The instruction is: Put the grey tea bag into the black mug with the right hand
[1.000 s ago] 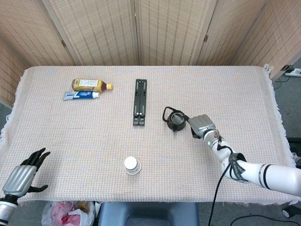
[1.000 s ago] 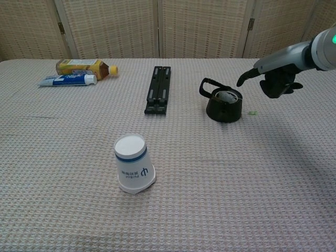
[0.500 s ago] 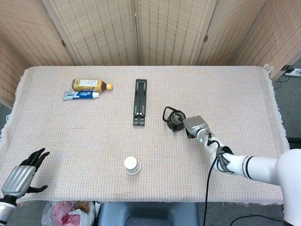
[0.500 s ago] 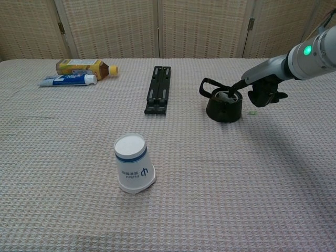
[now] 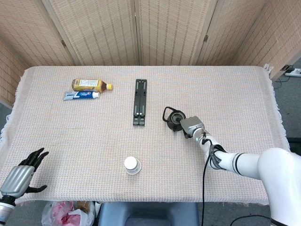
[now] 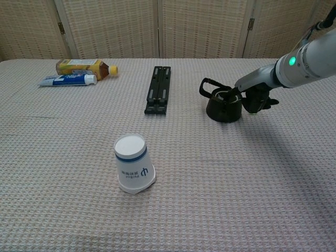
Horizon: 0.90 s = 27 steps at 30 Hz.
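A woven beige cloth covers the surface (image 5: 225, 84). The black mug (image 6: 223, 104) stands right of centre, its handle pointing to the far left. The grey tea bag (image 6: 227, 95) lies inside the mug, showing as a pale patch at the opening.

The right hand (image 6: 253, 96) sits just beside the mug on its right side, with one of its fingers (image 6: 234, 93) reaching over the rim into the opening. Whether that finger pinches the tea bag cannot be told; the other fingers are curled in beside the mug.

The left hand (image 5: 21, 172) is held above the near left edge of the surface, its dark fingers (image 5: 37, 156) spread apart and holding nothing.

A white paper cup (image 6: 134, 164) stands upside down near the front centre. A black folding stand (image 6: 159, 88) lies lengthwise left of the mug. At the far left lie a yellow-labelled bottle (image 6: 84, 67) and, just beside it on the near side, a toothpaste tube (image 6: 68, 80).
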Each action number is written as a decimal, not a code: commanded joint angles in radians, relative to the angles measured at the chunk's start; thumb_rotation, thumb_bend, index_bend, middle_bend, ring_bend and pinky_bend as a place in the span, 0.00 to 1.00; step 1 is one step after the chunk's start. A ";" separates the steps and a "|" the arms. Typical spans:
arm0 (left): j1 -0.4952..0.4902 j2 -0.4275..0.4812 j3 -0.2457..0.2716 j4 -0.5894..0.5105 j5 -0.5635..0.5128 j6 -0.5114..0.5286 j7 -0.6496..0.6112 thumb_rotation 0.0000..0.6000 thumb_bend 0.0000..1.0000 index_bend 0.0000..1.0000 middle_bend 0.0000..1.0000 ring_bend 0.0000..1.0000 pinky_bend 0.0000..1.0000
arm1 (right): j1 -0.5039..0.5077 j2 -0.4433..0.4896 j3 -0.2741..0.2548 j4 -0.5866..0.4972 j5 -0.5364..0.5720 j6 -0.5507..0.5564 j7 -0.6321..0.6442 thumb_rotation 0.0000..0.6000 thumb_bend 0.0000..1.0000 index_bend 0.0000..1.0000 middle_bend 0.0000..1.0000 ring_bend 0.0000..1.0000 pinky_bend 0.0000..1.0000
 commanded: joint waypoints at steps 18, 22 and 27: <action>0.013 -0.032 -0.001 -0.012 0.003 0.025 0.086 1.00 0.06 0.00 0.00 0.03 0.26 | -0.699 0.383 -0.070 -0.533 -0.960 0.902 0.290 1.00 0.49 0.00 0.24 0.23 0.29; 0.022 -0.038 -0.003 -0.016 0.000 0.040 0.102 1.00 0.06 0.00 0.00 0.03 0.26 | -0.893 0.303 -0.112 -0.384 -1.072 1.034 0.442 1.00 0.34 0.00 0.01 0.00 0.00; 0.024 -0.049 -0.002 -0.016 -0.001 0.040 0.131 1.00 0.06 0.00 0.00 0.03 0.26 | -1.047 0.266 -0.131 -0.258 -1.176 1.155 0.504 1.00 0.28 0.00 0.00 0.00 0.00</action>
